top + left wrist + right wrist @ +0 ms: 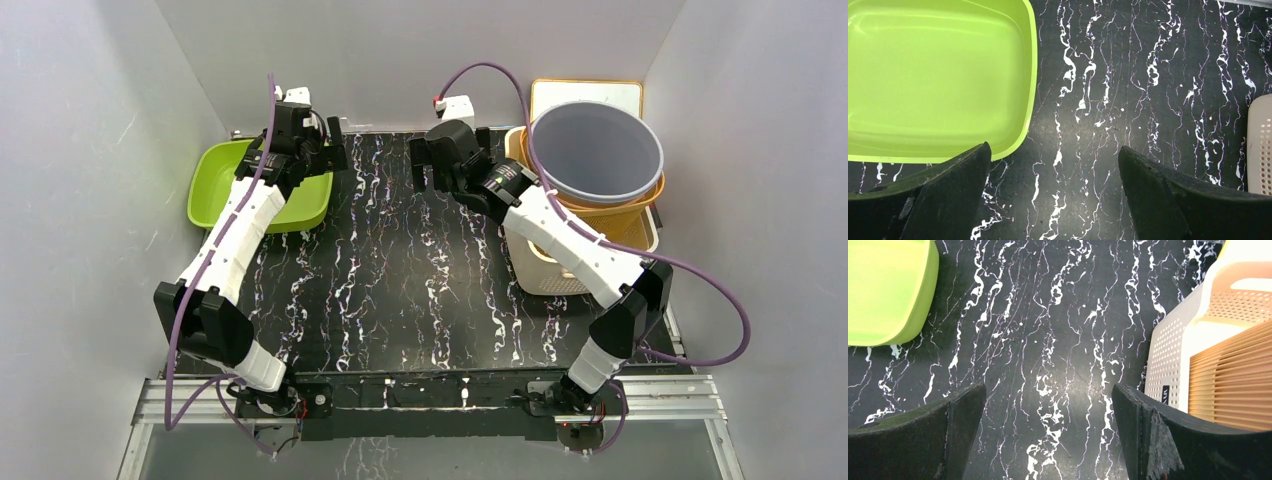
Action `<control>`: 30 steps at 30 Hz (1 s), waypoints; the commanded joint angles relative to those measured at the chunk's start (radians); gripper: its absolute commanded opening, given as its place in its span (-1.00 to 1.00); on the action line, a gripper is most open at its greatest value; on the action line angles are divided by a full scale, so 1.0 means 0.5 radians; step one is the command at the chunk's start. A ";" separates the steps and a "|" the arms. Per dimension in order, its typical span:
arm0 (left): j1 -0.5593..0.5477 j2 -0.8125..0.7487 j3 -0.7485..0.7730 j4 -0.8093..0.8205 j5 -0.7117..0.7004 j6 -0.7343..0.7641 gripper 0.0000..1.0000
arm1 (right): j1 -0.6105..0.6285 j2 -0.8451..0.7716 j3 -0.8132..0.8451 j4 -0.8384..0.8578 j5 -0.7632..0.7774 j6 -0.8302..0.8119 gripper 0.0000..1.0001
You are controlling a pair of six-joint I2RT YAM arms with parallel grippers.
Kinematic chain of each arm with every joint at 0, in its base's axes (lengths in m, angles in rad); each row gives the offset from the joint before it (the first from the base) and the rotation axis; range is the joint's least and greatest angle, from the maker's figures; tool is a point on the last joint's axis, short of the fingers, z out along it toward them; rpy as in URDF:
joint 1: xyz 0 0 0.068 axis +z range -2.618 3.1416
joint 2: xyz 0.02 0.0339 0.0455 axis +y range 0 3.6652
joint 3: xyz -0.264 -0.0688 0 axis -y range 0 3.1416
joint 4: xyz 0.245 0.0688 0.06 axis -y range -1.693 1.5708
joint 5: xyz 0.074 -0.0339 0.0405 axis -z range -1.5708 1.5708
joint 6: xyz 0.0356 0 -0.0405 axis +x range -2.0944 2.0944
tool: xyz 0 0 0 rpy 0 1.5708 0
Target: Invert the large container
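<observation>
Left tool [1054,152]: jaws spread wide and holding nothing. It hangs over the bench [400,280] at the far left. In its wrist view one finger [948,195] overlaps the rim corner of the green basin [938,75], and I cannot tell whether it touches.
Right tool [1048,390]: also spread wide and empty, over bare bench at the far middle, with nothing between the fingers.
Task's thing: I take it to be the green basin. It stands free and mouth up at the far left of the bench.
Direction from tool: the basin lies just to the left of the left tool, with its right end wall facing the open jaws.
Long axis: it appears to run across the bench, left to right.
Nearer arm: the left arm, by a clear margin. The right tool is well apart from the basin.
Other containers: a grey bucket [595,150] nests in an orange basket [1233,385], which sits in a white basket [1165,360], just beside the right tool. If the bucket is the one meant, the right arm is nearer.
Next move, as judged: close on the right end rim, then lift and roll.
</observation>
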 commanded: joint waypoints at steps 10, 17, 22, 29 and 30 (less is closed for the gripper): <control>0.000 -0.131 -0.007 -0.039 -0.062 0.009 0.97 | 0.005 -0.378 -0.130 0.585 -0.012 -0.416 0.96; -0.001 -0.173 -0.040 -0.039 -0.068 0.003 0.97 | -0.006 -0.196 0.245 0.362 0.342 -0.391 0.81; 0.000 -0.198 -0.054 -0.059 -0.037 -0.039 0.97 | -0.020 -0.088 0.521 0.128 0.680 -0.335 0.47; -0.001 -0.270 -0.145 -0.030 0.053 -0.079 0.97 | -0.104 -0.122 0.664 -0.105 0.966 -0.320 -0.05; 0.000 -0.273 -0.154 -0.030 0.058 -0.079 0.97 | -0.129 -0.127 0.675 -0.176 0.975 -0.294 -0.06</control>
